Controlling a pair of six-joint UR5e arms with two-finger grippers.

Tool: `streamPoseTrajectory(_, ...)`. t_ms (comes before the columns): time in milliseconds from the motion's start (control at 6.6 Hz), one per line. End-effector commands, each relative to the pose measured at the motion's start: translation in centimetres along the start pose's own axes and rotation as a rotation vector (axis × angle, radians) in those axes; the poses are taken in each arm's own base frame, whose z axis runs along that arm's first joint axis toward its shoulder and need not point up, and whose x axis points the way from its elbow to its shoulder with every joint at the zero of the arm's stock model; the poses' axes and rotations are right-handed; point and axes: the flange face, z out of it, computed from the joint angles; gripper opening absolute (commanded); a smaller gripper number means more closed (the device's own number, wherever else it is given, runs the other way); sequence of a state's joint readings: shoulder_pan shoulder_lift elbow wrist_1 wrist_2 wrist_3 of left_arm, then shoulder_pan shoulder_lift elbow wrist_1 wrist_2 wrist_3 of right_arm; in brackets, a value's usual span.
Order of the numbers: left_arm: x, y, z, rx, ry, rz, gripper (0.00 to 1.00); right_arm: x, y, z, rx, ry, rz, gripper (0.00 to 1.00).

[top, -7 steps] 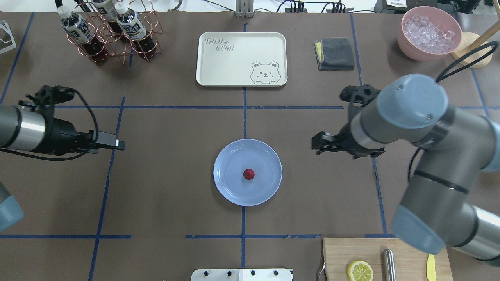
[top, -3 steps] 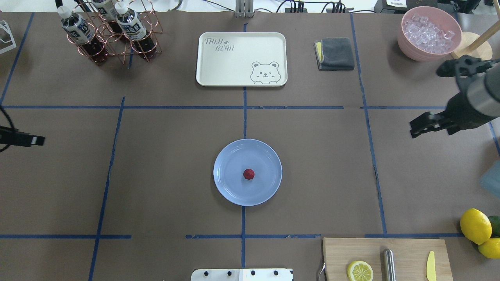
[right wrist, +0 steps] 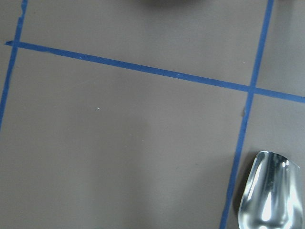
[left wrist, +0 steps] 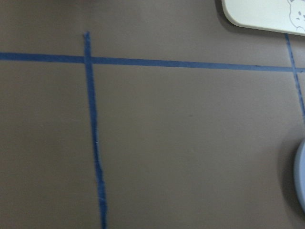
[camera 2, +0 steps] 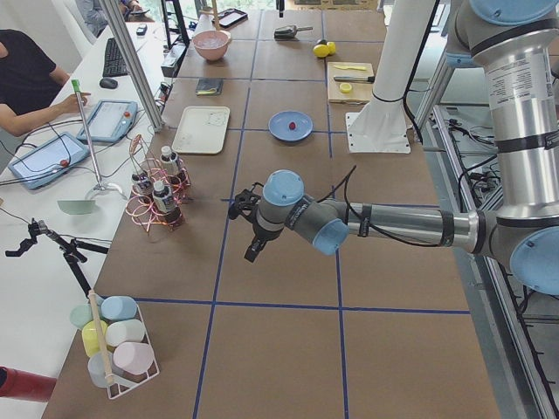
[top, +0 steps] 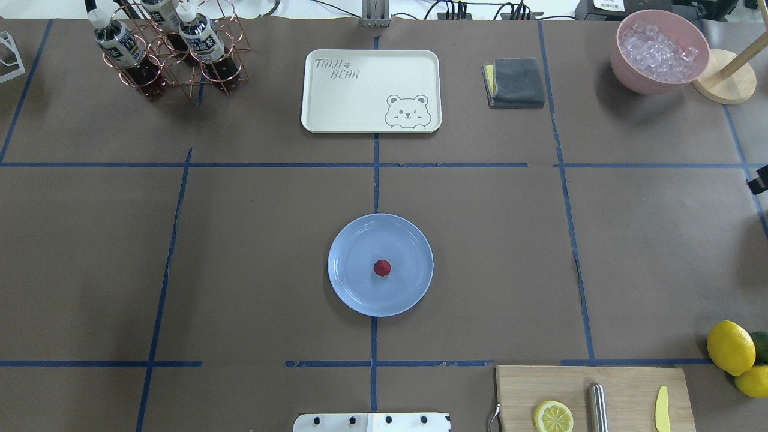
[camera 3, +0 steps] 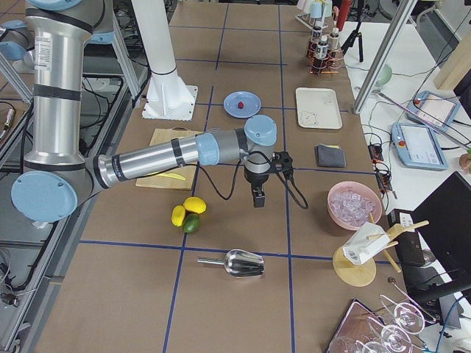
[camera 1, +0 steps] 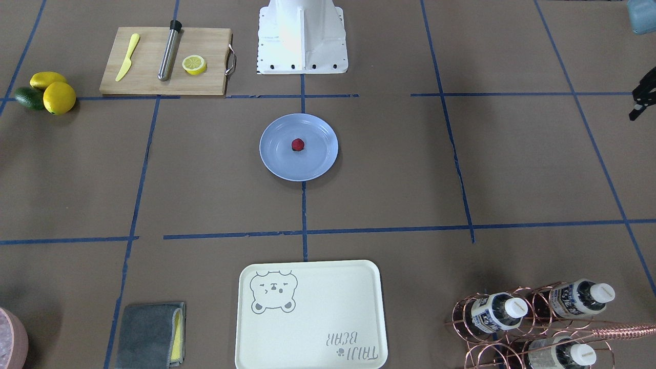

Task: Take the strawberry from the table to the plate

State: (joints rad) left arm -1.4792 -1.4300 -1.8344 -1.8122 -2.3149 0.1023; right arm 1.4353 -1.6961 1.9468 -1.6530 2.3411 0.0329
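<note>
The strawberry [top: 382, 267], a small dark-red berry, lies in the middle of the light-blue plate [top: 351, 288], which sits on the table [top: 240, 240] in front of the robot's base. It appears the same way in the front-facing view, strawberry [camera 1: 298, 145] on plate [camera 1: 279, 159]. Both grippers are far from it. My left gripper [camera 2: 253, 251] hangs over bare table near the bottle rack, and only a black sliver of it [camera 1: 643, 100] crosses the front-facing view's edge. My right gripper [camera 3: 257, 200] hovers near the lemons. I cannot tell whether either is open or shut.
A cream bear tray [top: 360, 90], a bottle rack [top: 174, 54], a grey cloth [top: 516, 81] and a pink bowl of ice [top: 660, 51] line the far side. A cutting board [top: 624, 390] and lemons [top: 729, 347] sit near right. A metal scoop [right wrist: 269, 191] lies below the right wrist.
Both arms have pulled outward from the table's middle to its ends, leaving the overhead view almost wholly. The strawberry and plate have not moved.
</note>
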Motion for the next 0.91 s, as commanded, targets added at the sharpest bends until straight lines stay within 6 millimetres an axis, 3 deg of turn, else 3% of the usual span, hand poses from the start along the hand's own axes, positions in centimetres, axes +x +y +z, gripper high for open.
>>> streamPoseTrajectory(0,-3.4,-2.8,-3.7,-0.128,-0.004,-0.082,1.0,3.7,2.5,-0.3,-0.01,-0.009,0.011,1.0)
streamPoseTrajectory(152,-5.3,0.9,-0.8,-0.19,0.023,-0.145,1.0,4.0,3.2,0.1,-0.02,-0.01,0.021,1.0)
streamPoseTrajectory(303,-7.2,2.2,1.4,-0.231,0.036,-0.187,1.0,4.3,3.5,0.4,-0.028,-0.012,0.03,1.0)
streamPoseTrajectory(455,-7.5,2.4,1.8,-0.22,0.036,-0.169,1.0,5.1,3.7,1.3,-0.044,-0.023,0.032,1.0)
streamPoseTrajectory(606,-6.5,0.9,0.2,-0.183,0.021,-0.139,1.0,5.3,3.6,1.9,-0.048,-0.056,0.005,1.0)
streamPoseTrajectory(758,-7.5,1.3,1.5,-0.199,0.031,-0.16,1.0,5.4,3.1,1.9,-0.046,-0.056,0.001,1.0)
